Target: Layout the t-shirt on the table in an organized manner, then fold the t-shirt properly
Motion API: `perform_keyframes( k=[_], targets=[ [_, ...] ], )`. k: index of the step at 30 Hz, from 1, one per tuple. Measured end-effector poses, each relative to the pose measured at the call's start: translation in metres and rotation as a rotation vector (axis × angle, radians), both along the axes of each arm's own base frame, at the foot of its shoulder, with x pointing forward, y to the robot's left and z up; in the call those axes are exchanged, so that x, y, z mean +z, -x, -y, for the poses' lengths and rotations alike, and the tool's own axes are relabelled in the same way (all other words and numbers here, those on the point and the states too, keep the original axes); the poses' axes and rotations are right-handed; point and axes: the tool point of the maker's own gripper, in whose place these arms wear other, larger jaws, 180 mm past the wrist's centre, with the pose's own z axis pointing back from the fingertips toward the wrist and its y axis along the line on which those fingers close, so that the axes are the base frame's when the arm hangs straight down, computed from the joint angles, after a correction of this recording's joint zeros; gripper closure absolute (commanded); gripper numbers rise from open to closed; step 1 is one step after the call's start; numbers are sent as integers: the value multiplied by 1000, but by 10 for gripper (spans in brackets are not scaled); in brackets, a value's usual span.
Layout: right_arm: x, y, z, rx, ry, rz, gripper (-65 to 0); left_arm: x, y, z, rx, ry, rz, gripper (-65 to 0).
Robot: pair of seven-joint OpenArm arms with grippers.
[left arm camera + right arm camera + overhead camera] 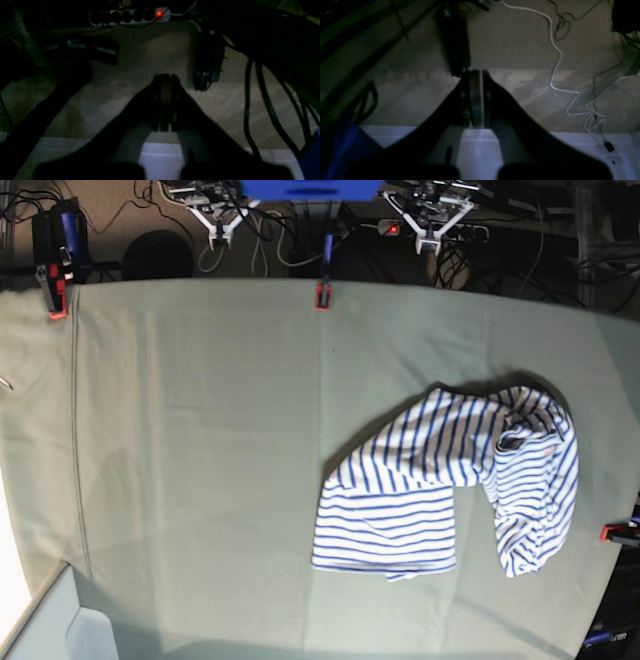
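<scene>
The t-shirt (450,480), white with thin blue stripes, lies crumpled on the right half of the table (200,430), its right side bunched and folded over itself. Both arms hang back beyond the table's far edge. In the base view my left gripper (430,245) is at the top right and my right gripper (218,238) at the top left, both far from the shirt. In the dark wrist views the left gripper (165,76) and the right gripper (476,71) are shut on nothing, above the floor. The shirt does not show in either wrist view.
Red-orange clips (322,295) hold the table cloth at the far edge, the far left corner (55,300) and the right edge (620,530). A power strip (130,16) with a red light, black cables (252,100) and a white cable (555,62) lie on the floor behind.
</scene>
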Motion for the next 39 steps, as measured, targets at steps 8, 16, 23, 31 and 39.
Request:
perform_keyframes(
  k=[8,16,23,31,39],
  targets=[
    [0,0,3,5,5,0,0,0,8,-3,0,-5,-11,0],
    [0,0,4,4,5,-1,0,0,9,-8,-2,-12,-13,0],
    [0,0,4,4,5,-1,0,1,9,-18,-6,-28,-13,0],
    [0,13,4,4,5,-21,0,1,9,-20,-4,-30,-14,0],
    [1,21,18,6,27,-29,0,1,24,-22,-1,-33,-35,0]
  ],
)
